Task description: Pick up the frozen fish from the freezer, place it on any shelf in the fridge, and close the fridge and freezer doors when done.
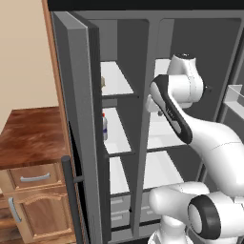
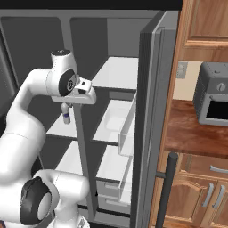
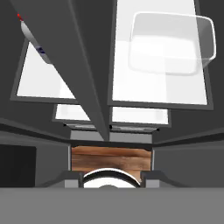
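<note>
- Two tall grey doors, the freezer door (image 1: pixel 78 119) and the fridge door (image 2: pixel 153 111), stand open.
- One white bottle with a red cap (image 1: pixel 104 126) stands on a freezer shelf (image 1: pixel 116 138).
- One tiny tan fish lump (image 1: pixel 102 84) sits on the top freezer shelf.
- The pincer (image 2: pixel 67 109) hangs by the middle post; its grip is hidden.

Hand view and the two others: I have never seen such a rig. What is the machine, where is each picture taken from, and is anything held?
The machine is a white robot arm on a driving base, facing an open grey fridge-freezer. Two pictures come from cameras on the base, behind the arm to its left and right. The third comes from a camera on the hand, looking down along the divider between the freezer and fridge sides. A white bottle stands on a freezer shelf. A clear-rimmed tray sits in the fridge side. Whether the hand holds anything cannot be told.
</note>
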